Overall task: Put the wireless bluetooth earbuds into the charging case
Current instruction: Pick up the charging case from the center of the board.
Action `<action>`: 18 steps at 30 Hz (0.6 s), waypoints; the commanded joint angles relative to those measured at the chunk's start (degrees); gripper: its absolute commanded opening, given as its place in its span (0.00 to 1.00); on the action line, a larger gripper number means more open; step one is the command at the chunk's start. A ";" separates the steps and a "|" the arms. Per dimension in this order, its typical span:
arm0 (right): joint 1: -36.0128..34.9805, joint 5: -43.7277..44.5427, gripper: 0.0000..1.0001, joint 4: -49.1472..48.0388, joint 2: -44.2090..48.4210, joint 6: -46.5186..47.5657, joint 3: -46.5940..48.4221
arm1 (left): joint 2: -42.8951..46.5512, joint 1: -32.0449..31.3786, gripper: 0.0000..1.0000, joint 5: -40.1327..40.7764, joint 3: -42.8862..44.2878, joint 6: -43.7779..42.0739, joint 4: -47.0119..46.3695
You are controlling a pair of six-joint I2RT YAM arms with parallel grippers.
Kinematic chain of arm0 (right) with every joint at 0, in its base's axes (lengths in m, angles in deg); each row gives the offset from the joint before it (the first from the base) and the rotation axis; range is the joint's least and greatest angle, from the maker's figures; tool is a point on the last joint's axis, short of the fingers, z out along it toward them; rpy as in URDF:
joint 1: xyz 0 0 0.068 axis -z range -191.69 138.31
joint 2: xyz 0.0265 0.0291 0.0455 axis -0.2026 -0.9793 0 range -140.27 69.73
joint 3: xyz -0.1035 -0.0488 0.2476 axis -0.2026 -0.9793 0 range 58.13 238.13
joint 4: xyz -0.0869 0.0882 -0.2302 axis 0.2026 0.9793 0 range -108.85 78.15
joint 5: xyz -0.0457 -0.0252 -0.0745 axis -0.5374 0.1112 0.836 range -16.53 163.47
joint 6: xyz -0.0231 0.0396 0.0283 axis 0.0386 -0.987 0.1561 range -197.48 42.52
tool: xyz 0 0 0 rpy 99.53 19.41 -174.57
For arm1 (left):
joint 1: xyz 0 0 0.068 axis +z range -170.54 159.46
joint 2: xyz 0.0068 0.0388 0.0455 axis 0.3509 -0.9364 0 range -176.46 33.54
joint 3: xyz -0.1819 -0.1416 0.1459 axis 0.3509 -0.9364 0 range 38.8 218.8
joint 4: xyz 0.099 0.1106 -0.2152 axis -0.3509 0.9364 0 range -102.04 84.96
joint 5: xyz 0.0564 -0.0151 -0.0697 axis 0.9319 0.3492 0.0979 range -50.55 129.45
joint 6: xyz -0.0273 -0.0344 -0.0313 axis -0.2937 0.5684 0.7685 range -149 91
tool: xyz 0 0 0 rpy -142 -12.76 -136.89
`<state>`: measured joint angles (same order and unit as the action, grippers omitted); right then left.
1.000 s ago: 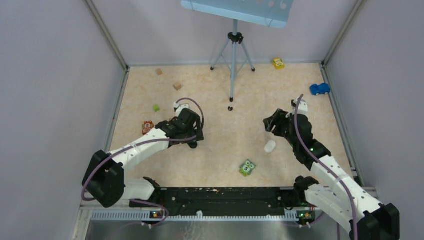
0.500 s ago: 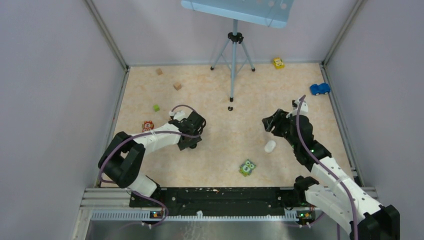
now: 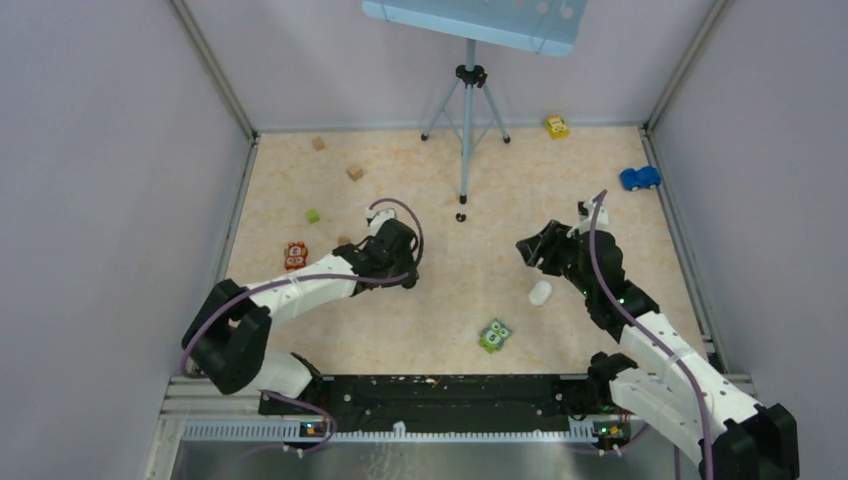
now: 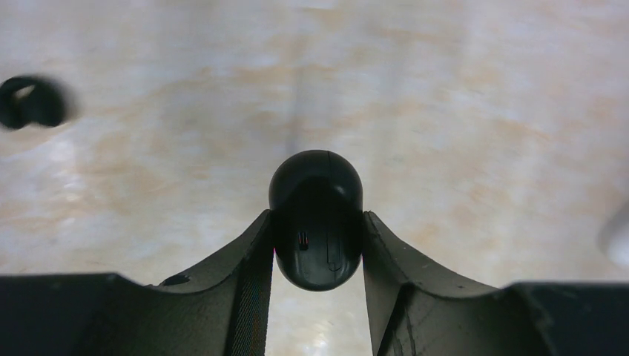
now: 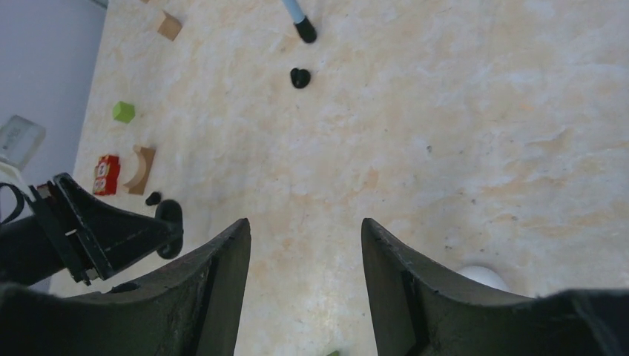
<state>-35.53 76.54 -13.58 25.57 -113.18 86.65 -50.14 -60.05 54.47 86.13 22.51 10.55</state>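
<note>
Close to the arm bases, a green owl-shaped toy (image 3: 494, 335) lies on the beige table (image 3: 450, 300). Just beyond it, a white pebble-shaped plastic charging case (image 3: 540, 292) rests on the table on the near side of the right pincer (image 5: 304, 226), whose jaws stand apart with nothing between them. The left pincer (image 4: 317, 222) is clamped on a black pebble-shaped charging case (image 4: 316, 185). Farther out, a tiny black rounded earbud (image 3: 460, 217) lies alone near a foot of the grey tripod (image 3: 467, 120), well apart from both cases.
</note>
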 commanded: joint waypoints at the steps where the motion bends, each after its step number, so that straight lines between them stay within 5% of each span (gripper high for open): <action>1: 0.23 -9.21 0.56 -7.21 -2.99 -3.30 0.17 | 9.01 -1.88 0.48 -13.25 -0.30 -15.09 -15.78; 9: 0.23 -29.07 0.58 -18.73 -13.93 -10.37 5.59 | 13.93 -1.94 0.45 -26.76 -0.96 -27.17 -21.92; 13: -2.66 -27.28 0.70 -20.97 -14.95 -12.72 6.76 | 13.19 -1.98 0.45 -31.16 -0.47 -28.60 -22.14; 18: -5.62 -30.17 0.71 -22.71 -19.19 -16.96 8.48 | 12.82 -2.15 0.44 -34.98 -0.15 -30.24 -24.29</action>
<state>-39.37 50.56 -30.43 9.33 -125.44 92.00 -37.33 -62.01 24.70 85.93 -4.44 -9.12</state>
